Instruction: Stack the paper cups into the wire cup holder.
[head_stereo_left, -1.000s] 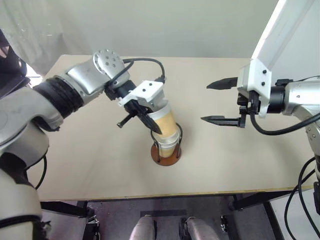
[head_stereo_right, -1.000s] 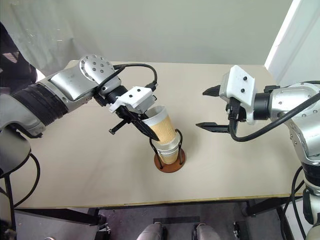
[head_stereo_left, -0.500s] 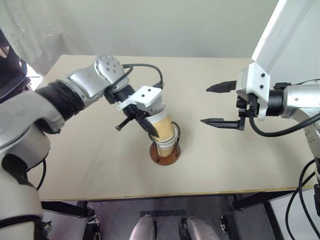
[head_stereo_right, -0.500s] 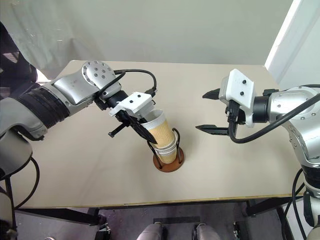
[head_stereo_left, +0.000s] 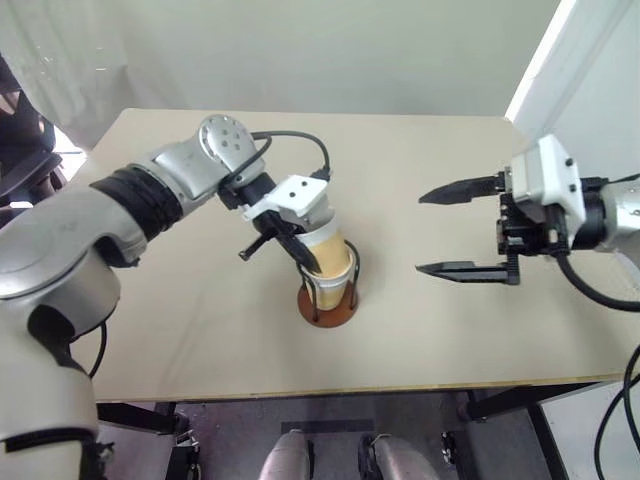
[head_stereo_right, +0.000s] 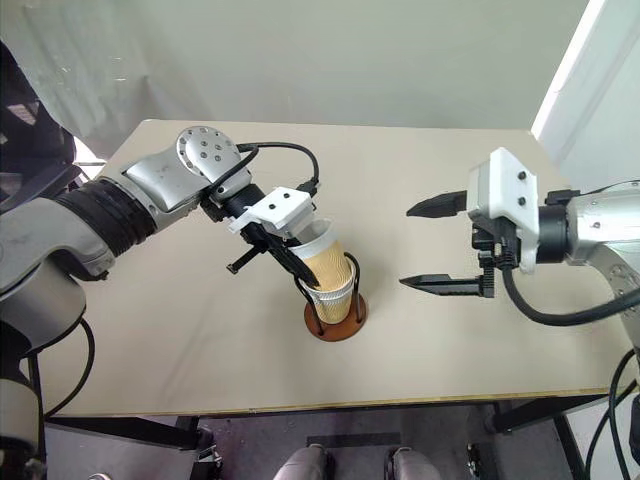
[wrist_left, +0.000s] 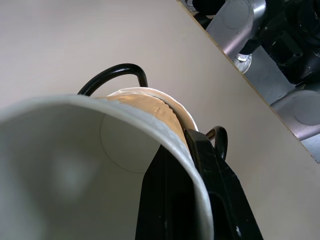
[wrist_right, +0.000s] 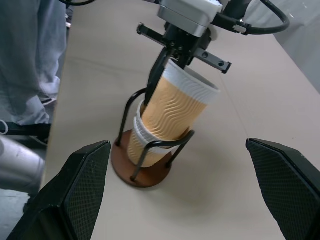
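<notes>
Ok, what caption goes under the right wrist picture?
Left end effector pushes a tilted cup into the cup already sitting in the holder.

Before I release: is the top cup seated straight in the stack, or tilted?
Tilted. The top cup leans off the lower cup's axis, only partly nested, inside the holder.

Soft, even light is falling on the table (head_stereo_left: 180, 330), leaving only faint shadows around the cup holder (head_stereo_left: 328, 305). Bright daylight is blowing out the edge far to the left of the cup holder. In the right wrist view, the near fingers (wrist_right: 82, 190) are looking sharp, and the cup holder is staying sharp too.
</notes>
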